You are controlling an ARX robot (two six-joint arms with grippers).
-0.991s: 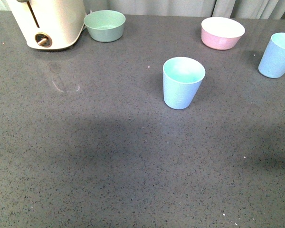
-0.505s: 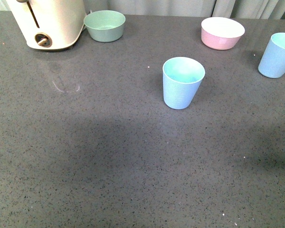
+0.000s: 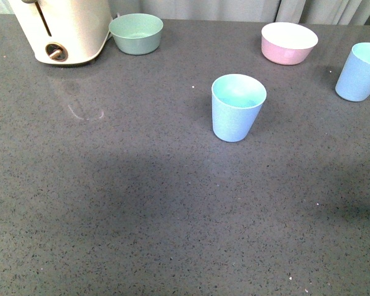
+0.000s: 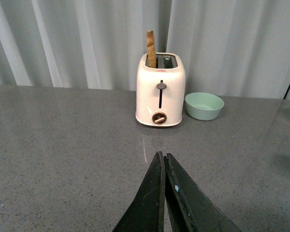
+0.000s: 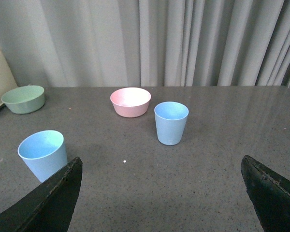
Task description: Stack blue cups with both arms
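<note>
I read right gripper (image 5: pixel 160 162) spread wide, empty | left gripper (image 4: pixel 163 155) pinched closed on nothing | centre blue cup (image 3: pixel 237 108) stood mid-table | far-right blue cup (image 3: pixel 361 73) lay ahead of right gripper, probably its nearer pick.

The table (image 3: pixel 142 203) is a dark grey, finely speckled, stone-like slab, smooth, with a soft sheen that faintly mirrors the toaster (image 4: pixel 160 90); the toaster's cream shell looks smooth and semi-gloss, and its knob (image 4: pixel 159 118) has a bronze metallic look. The middle blue cup (image 3: pixel 237 108), the right-hand blue cup (image 3: pixel 361 71), the green bowl (image 3: pixel 136 33) and the pink bowl (image 3: pixel 289 42) all look like matt plastic with a slightly grainy skin. The curtain (image 5: pixel 183 38) is pleated grey cloth, and the left claw (image 4: pixel 163 155) has matt black fingers, scuffed pale in one spot.
</note>
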